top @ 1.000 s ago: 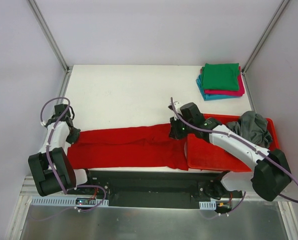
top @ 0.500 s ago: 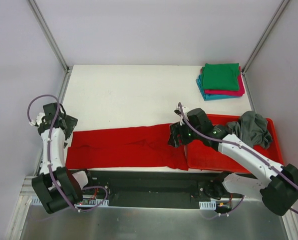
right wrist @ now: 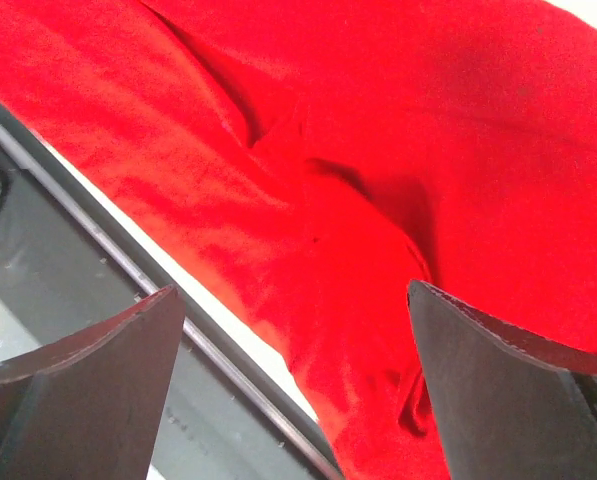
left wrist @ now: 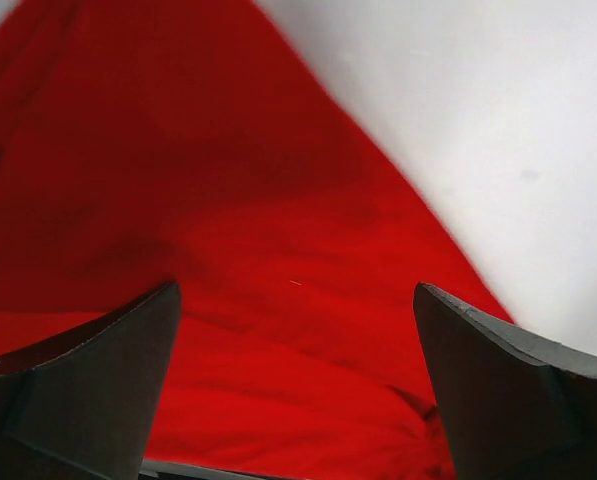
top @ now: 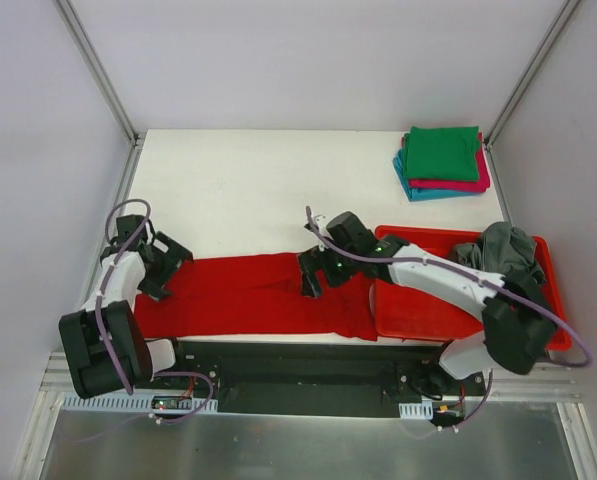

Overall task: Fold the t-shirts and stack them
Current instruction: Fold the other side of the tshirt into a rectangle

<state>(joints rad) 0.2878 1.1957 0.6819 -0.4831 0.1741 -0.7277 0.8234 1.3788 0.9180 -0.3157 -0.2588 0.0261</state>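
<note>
The bright red t-shirt (top: 243, 295) lies as a long flat band along the near edge of the white table (top: 258, 190). My left gripper (top: 171, 268) hovers over its left end, open, with only red cloth (left wrist: 228, 200) below the jaws (left wrist: 296, 290). My right gripper (top: 309, 276) is open above the band's right-middle part, over wrinkled red cloth (right wrist: 378, 150) beside the table's near edge; its jaws (right wrist: 296, 290) hold nothing. A dark grey t-shirt (top: 505, 255) lies crumpled in the red tray. Folded green (top: 443, 152), magenta (top: 470, 181) and teal (top: 426, 191) t-shirts are stacked at the back right.
The red plastic tray (top: 428, 315) sits at the near right, and the red shirt's right end touches its left wall. A metal rail (right wrist: 88, 230) runs just below the table's near edge. Frame posts rise at both back corners.
Both grippers have opened and let go of the red shirt. The left one moved right over the cloth, and the right one moved left along it. The shirt lies still.
</note>
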